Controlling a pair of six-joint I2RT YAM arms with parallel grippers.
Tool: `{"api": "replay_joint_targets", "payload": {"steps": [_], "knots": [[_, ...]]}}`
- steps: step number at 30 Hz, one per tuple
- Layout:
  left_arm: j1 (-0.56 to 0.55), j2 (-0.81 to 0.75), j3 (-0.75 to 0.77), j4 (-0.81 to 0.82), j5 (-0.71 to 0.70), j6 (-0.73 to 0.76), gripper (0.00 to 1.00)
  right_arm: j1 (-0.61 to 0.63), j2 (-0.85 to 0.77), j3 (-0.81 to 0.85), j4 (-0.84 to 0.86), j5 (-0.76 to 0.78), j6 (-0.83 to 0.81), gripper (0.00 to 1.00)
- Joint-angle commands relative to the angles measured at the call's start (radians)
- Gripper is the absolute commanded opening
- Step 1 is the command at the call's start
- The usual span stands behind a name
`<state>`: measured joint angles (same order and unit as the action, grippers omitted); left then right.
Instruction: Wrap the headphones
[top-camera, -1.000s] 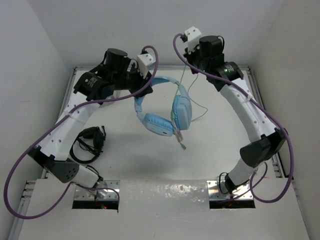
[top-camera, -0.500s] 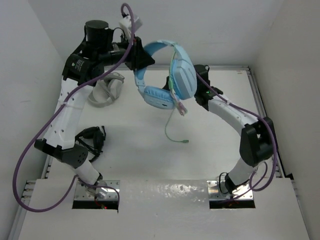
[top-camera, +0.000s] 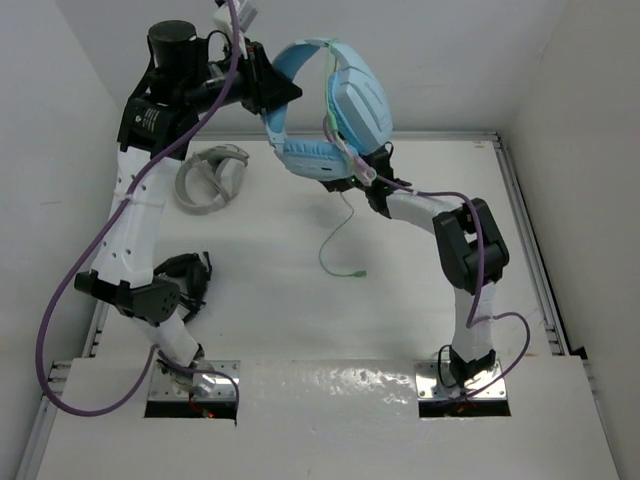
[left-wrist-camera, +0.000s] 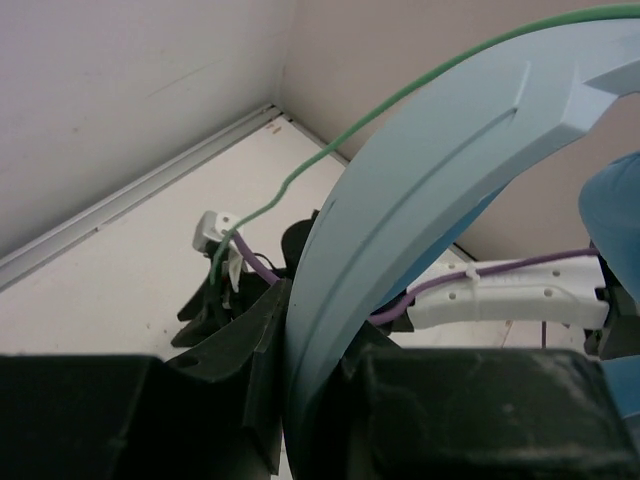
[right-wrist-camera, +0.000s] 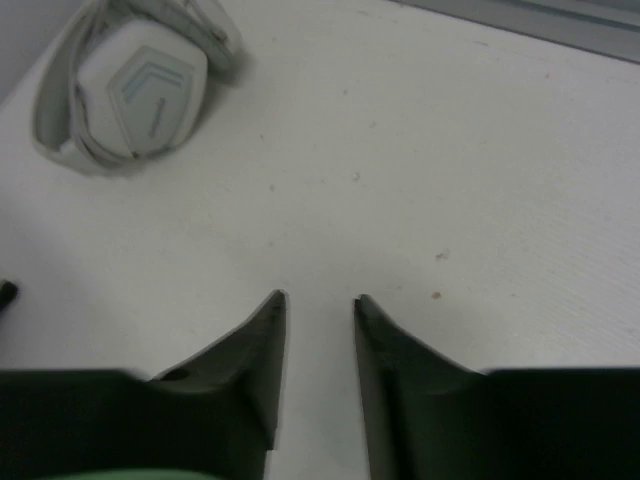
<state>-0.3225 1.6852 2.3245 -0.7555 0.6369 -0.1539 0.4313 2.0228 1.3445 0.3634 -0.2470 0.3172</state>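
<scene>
My left gripper (top-camera: 278, 92) is raised high at the back and is shut on the blue headband (left-wrist-camera: 400, 220) of the light blue headphones (top-camera: 335, 110). The ear cups hang in the air to its right. The thin pale green cable (top-camera: 335, 240) dangles from them, and its plug end rests on the table (top-camera: 357, 274). The cable also runs along the headband in the left wrist view (left-wrist-camera: 300, 175). My right gripper (right-wrist-camera: 318, 300) is open and empty, low over the white table. In the top view it is mostly hidden under the ear cups.
Grey-white headphones (top-camera: 213, 176) lie at the back left and also show in the right wrist view (right-wrist-camera: 130, 90). Black headphones (top-camera: 183, 282) lie by the left arm's base. A raised rail (top-camera: 520, 210) runs along the table's right edge, and white walls close in on three sides.
My left gripper has lifted the headphones higher and further back. My right arm has come down and swung left, under the ear cups. The cable's end now trails on the table.
</scene>
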Motion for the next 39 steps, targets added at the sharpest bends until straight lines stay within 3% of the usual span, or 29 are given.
{"api": "replay_joint_targets", "payload": {"steps": [1, 2, 5, 11, 18, 22, 27, 31, 36, 39], "knots": [[0.065, 0.007, 0.041, 0.134, -0.008, -0.166, 0.0, -0.005, 0.004, -0.014, 0.095, 0.05, 0.085, 0.3], [0.075, 0.01, 0.032, 0.137, -0.022, -0.186, 0.0, -0.005, 0.001, -0.021, 0.083, 0.052, 0.092, 0.16], [0.123, 0.034, 0.026, 0.145, -0.094, -0.278, 0.0, 0.016, -0.036, -0.044, 0.002, 0.037, 0.111, 0.0], [0.204, 0.097, 0.004, 0.119, -0.27, -0.403, 0.0, 0.233, -0.223, -0.195, -0.09, 0.153, -0.073, 0.0], [0.273, 0.108, -0.069, 0.145, -0.347, -0.409, 0.0, 0.38, -0.213, -0.121, -0.286, 0.124, -0.067, 0.0], [0.275, 0.102, -0.12, 0.139, -0.514, -0.305, 0.0, 0.46, -0.243, -0.059, -0.402, 0.138, -0.136, 0.0], [0.273, 0.099, -0.207, 0.231, -0.707, -0.132, 0.0, 0.515, -0.352, -0.088, -0.425, 0.141, -0.15, 0.0], [0.255, 0.097, -0.315, 0.278, -0.756, -0.066, 0.0, 0.561, -0.389, -0.038, -0.468, 0.123, -0.176, 0.0], [0.163, 0.035, -0.56, 0.361, -0.83, 0.118, 0.0, 0.567, -0.389, 0.149, -0.608, 0.109, -0.167, 0.0], [0.073, -0.021, -0.692, 0.41, -0.907, 0.31, 0.0, 0.557, -0.38, 0.315, -0.798, 0.265, -0.197, 0.0]]}}
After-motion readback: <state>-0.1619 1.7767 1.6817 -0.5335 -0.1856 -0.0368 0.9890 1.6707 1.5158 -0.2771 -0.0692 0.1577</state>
